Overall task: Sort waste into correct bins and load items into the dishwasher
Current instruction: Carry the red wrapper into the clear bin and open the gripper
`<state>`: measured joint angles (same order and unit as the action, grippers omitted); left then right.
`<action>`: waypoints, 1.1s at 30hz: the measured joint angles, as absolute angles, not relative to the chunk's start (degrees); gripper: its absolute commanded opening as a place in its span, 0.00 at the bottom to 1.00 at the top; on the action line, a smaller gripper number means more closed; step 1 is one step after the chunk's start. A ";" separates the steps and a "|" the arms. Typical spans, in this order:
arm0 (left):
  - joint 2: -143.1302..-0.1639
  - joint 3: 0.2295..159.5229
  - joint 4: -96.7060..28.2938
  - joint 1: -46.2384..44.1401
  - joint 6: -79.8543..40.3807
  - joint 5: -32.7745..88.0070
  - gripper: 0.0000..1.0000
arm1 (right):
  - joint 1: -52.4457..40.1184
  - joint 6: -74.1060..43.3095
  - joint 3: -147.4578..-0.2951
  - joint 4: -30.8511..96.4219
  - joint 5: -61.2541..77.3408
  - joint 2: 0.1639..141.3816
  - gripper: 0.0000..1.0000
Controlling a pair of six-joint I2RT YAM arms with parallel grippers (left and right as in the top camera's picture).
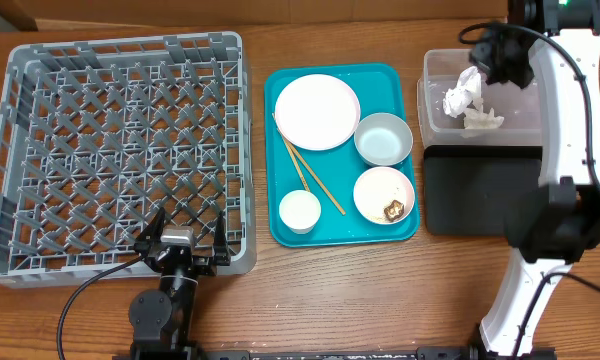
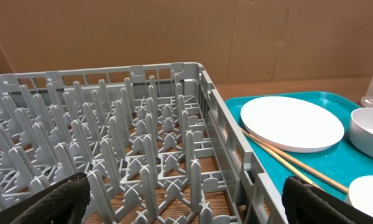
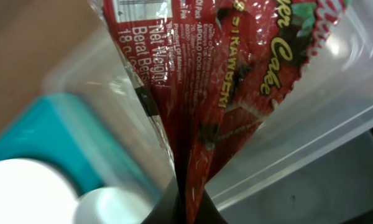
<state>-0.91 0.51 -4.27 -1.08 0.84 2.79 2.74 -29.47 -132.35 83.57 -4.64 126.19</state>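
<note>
- Left gripper [image 1: 185,243] sits at the near edge of the table, parked against the front wall of the dishwasher rack [image 1: 120,60]; its dark fingers [image 2: 56,196] are spread wide with nothing between them.
- Rack: grey moulded plastic, lattice floor, upright pegs, openwork walls. No dishes loaded yet.
- Teal tray [image 1: 278,160], just right of the rack, serves as staging. It holds the round white plate [image 1: 317,111], thin wooden chopsticks [image 1: 310,175] slanting out from under the plate's edge, a small white cup [image 1: 300,211], one clean bowl [image 1: 384,138], and a second bowl [image 1: 384,194] with a brown food lump [image 1: 393,210].
- Clear tub [image 1: 432,95], far right: thin glossy walls, crumpled white tissue [image 1: 463,95] inside. Black tray [image 1: 465,195] lies just in front of it.
- Right gripper [image 3: 186,208] hangs over the tub, clamped on a pinched corner of the crinkled red wrapper [image 3: 224,68]; presumably positioned for a drop.
</note>
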 measured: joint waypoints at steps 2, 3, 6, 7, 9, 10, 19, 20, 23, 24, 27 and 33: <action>-0.91 0.51 -4.25 -1.08 0.84 2.79 1.00 | 2.96 -29.87 -130.19 83.59 -4.43 128.20 0.14; -0.91 0.51 -4.25 -1.08 0.84 2.81 1.00 | 2.87 -30.02 -129.29 83.57 -4.12 129.27 0.21; -0.91 0.51 -4.25 -1.08 0.86 2.79 1.00 | 2.59 -29.02 -128.55 83.81 -3.07 130.52 0.67; -0.91 0.51 -4.25 -1.08 0.84 2.79 1.00 | 2.57 -28.38 -128.57 83.96 -2.63 130.52 0.80; -0.91 0.51 -4.25 -1.08 0.84 2.79 1.00 | 2.48 -26.55 -130.19 85.12 -1.30 130.45 0.89; -0.91 0.51 -4.25 -1.08 0.84 2.79 1.00 | 2.48 -25.50 -131.37 85.56 -0.40 130.43 0.90; -0.91 0.51 -4.25 -1.08 0.84 2.81 1.00 | 0.78 -19.88 -141.80 92.20 8.01 124.36 0.90; -0.91 0.51 -4.25 -1.08 0.84 2.79 1.00 | 0.12 -19.84 -142.19 92.47 8.67 123.09 0.90; -0.91 0.51 -4.25 -1.08 0.84 2.79 1.00 | -2.76 -20.23 -142.89 92.27 10.07 119.57 0.90; -0.91 0.51 -4.25 -1.08 0.84 2.81 1.00 | -3.90 -20.84 -143.00 92.03 10.39 118.65 0.90; -0.91 0.51 -4.25 -1.08 0.84 2.79 1.00 | -6.59 -22.52 -143.26 91.09 11.22 117.69 0.90; -0.91 0.51 -4.25 -1.08 0.84 2.81 1.00 | -7.90 -24.64 -143.26 91.31 11.77 117.69 0.90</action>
